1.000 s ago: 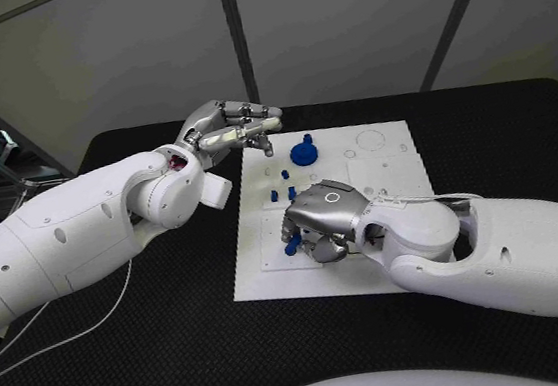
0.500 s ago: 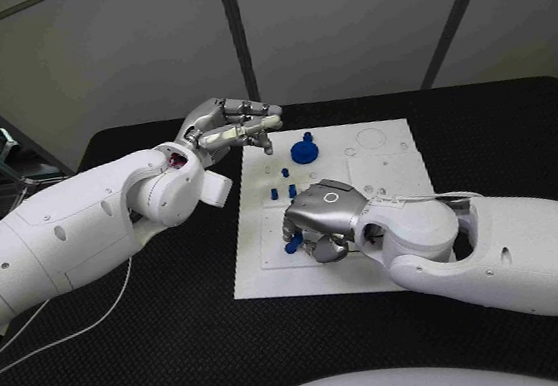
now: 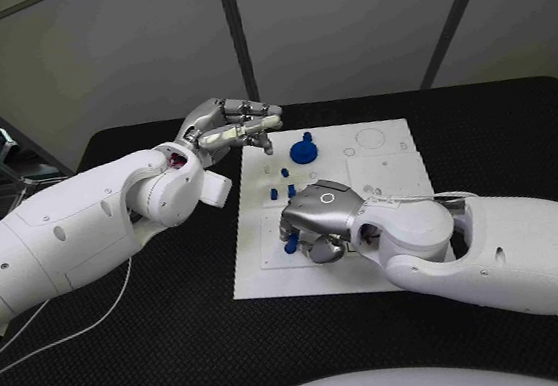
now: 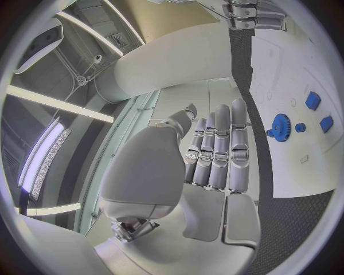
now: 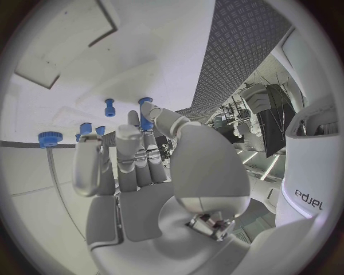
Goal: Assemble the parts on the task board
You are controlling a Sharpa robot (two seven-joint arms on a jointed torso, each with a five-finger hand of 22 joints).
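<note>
On the black table (image 3: 133,361) lay the white task board (image 3: 378,170). The right robot hand (image 3: 317,222) pinched a blue peg (image 3: 291,245) over it; the left robot hand (image 3: 227,126) hovered curled, empty, near the blue gear (image 3: 304,152).

My left arm reaches in from left, left hand (image 3: 227,127) raised at upper centre, fingers curled together, holding nothing. My right arm crosses from near right, right hand (image 3: 320,219) palm-down at centre, fingers bent downward; grasp unclear.
</note>
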